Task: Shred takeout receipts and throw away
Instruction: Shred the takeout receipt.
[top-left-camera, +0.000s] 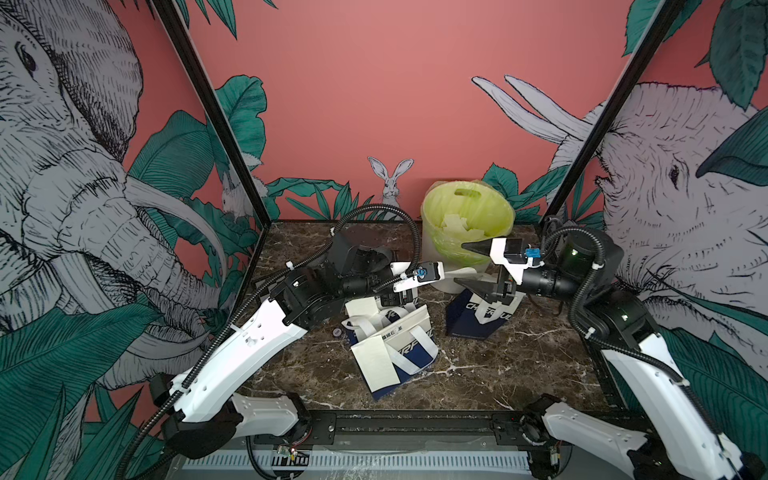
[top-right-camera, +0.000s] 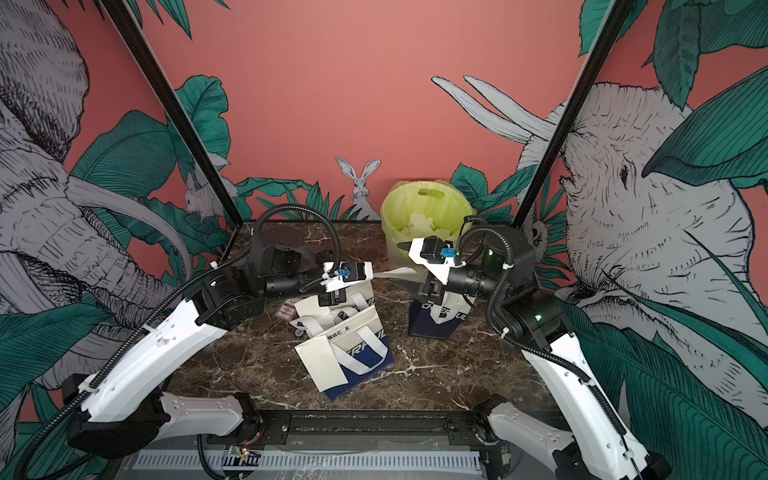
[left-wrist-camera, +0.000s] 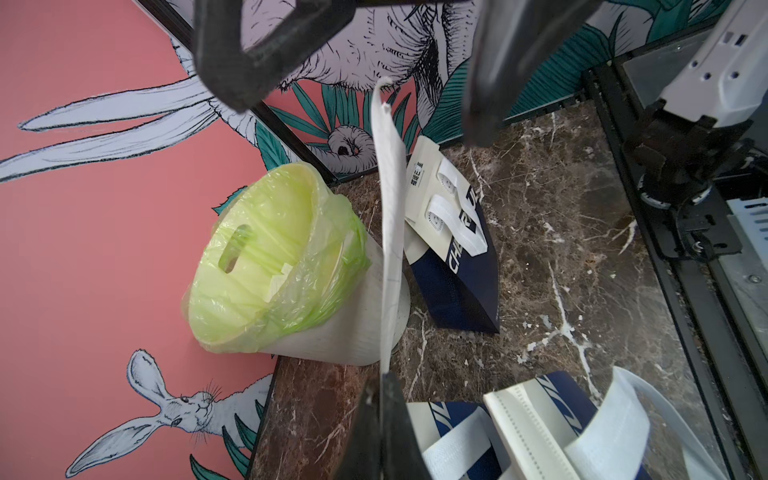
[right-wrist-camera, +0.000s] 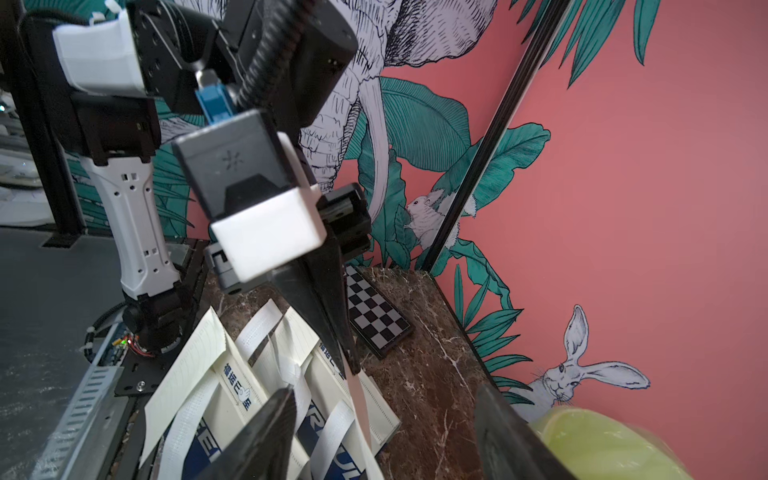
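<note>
My left gripper (top-left-camera: 448, 272) (left-wrist-camera: 388, 376) is shut on one end of a takeout receipt (top-left-camera: 466, 272) (left-wrist-camera: 390, 232), a narrow white strip held out in the air beside the bin. My right gripper (top-left-camera: 461, 264) (right-wrist-camera: 386, 428) is open, one finger on each side of the strip's free end (right-wrist-camera: 361, 411), apart from it. A second receipt (top-left-camera: 376, 361) (top-right-camera: 322, 361) lies on the face of a flat tote bag. A third receipt (top-left-camera: 361, 309) lies behind it, under the left wrist. The bin (top-left-camera: 467, 220) (left-wrist-camera: 270, 257) has a lime-green liner and holds white paper pieces (top-left-camera: 457, 226).
Two white-and-navy tote bags lie overlapped mid-table (top-left-camera: 411, 336). Another tote (top-left-camera: 478, 316) stands under the right gripper, against the bin. A checkerboard plate (right-wrist-camera: 376, 316) lies near the back left corner. A small card (top-right-camera: 286, 309) lies left of the bags.
</note>
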